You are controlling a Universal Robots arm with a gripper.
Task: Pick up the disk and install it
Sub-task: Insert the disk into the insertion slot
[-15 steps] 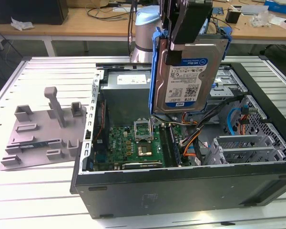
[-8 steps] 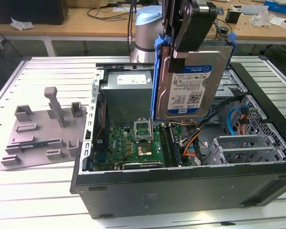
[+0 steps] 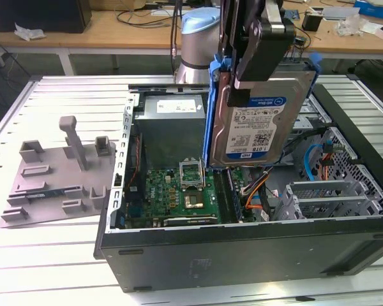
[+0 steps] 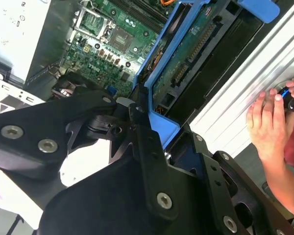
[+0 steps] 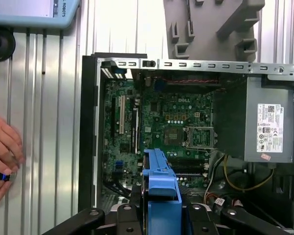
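The disk (image 3: 258,124), a silver drive with a blue-and-white label in a blue plastic carrier, hangs upright above the open computer case (image 3: 242,248). My gripper (image 3: 242,83) is shut on its upper part, one black finger (image 3: 250,64) lying across the labelled face. In the second wrist view the disk's (image 4: 186,54) green circuit side and blue frame run out from between my black fingers (image 4: 144,147). In the first wrist view the disk's blue carrier edge (image 5: 161,188) sticks out over the motherboard (image 5: 171,122).
Inside the case lie the green motherboard (image 3: 179,191), a grey power supply (image 3: 172,124) and grey metal drive cages (image 3: 332,197) at the exterior view's right. A grey plastic fixture (image 3: 57,175) sits on the slatted table. A person's hand (image 4: 267,122) rests beside the case.
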